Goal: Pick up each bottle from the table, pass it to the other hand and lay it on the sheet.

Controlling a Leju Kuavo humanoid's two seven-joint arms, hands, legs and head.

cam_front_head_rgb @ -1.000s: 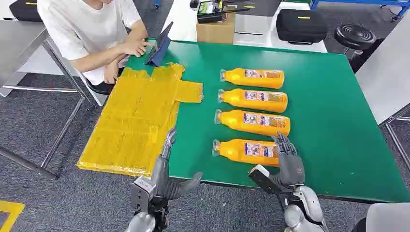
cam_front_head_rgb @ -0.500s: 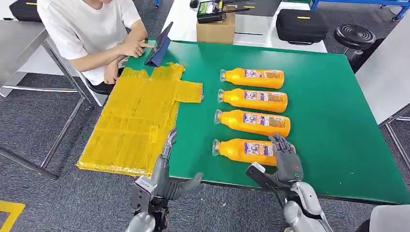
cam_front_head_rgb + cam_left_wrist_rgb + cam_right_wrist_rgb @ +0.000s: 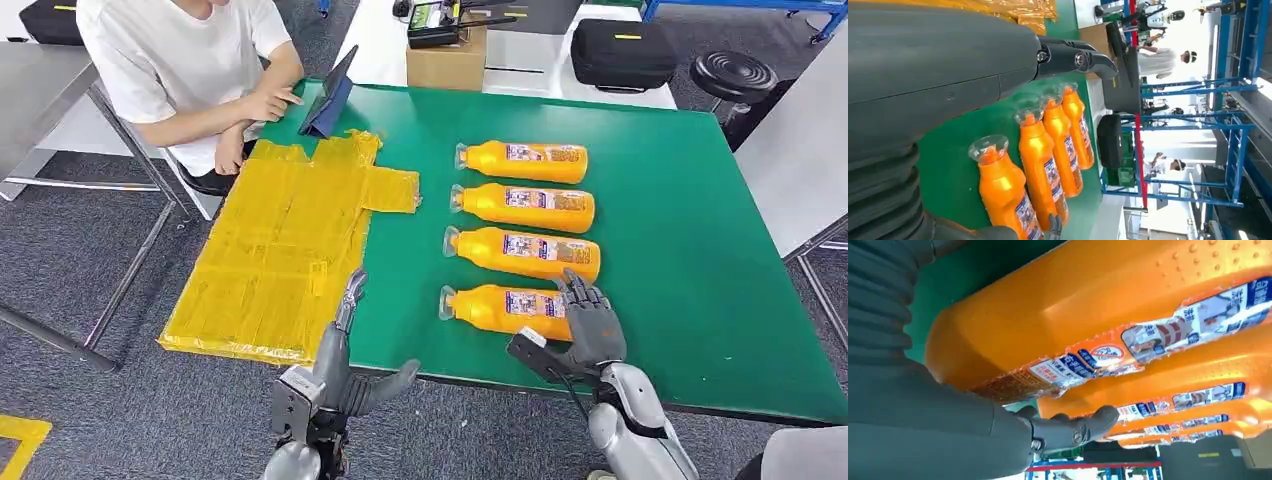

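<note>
Right hand: grey right hand (image 3: 590, 325) sits low and right of middle, fingers open over the base of the nearest orange plastic bottle (image 3: 497, 309), not lifting it.
Left hand: left hand (image 3: 340, 365) is spread wide, holding nothing, at the bottom.
Bottles: four orange bottles lie in a row on the green table (image 3: 690, 260).
Sheet: yellow sheet (image 3: 275, 255) lies at the left.

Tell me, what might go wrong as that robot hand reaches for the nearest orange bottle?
The right hand is at the base end of the nearest bottle, not its middle, so a grip there could let it tip or slip. The next bottle lies close beside it, so the fingers might nudge it.
</note>
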